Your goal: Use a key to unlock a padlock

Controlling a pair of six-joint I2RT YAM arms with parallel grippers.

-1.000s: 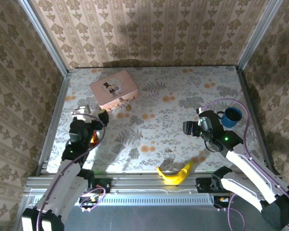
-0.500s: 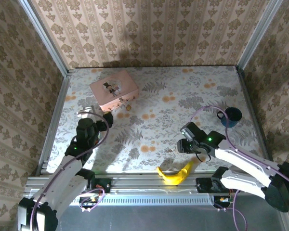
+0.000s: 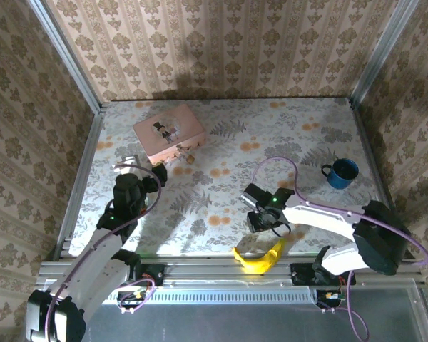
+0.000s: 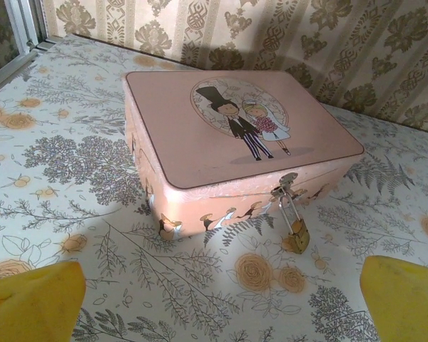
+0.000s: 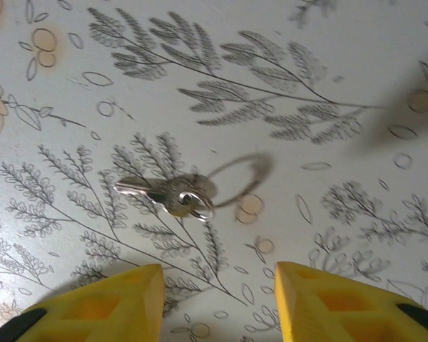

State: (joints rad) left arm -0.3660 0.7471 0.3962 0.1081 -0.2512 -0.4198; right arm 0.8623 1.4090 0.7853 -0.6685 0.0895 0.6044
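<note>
Your right arm has been swinging away from the blue mug (image 3: 341,173) by the right edge of the table (image 3: 307,128), and the right gripper (image 5: 217,303) is now hovering low near the middle of the near edge. The key (image 5: 164,192) is lying flat there on its ring, just ahead of the fingertips (image 5: 100,306) — so you are lining up the pickup, not yet making it. The jaws are standing part-way apart with nothing between them.

The left gripper (image 4: 214,306) is hardly shifting. It is waiting spread wide and empty, facing the pink tin (image 4: 242,135) toward the far-left corner. The padlock (image 4: 297,229) is hanging from the hasp on the tin's front wall, its body reaching down to the table and its shackle looking closed.

The banana (image 3: 260,258) is lying at the near edge just beside the key — you are risking a nudge if you are approaching from that side. A key this thin and flat is likely going to slide away from the pads instead of lifting.
</note>
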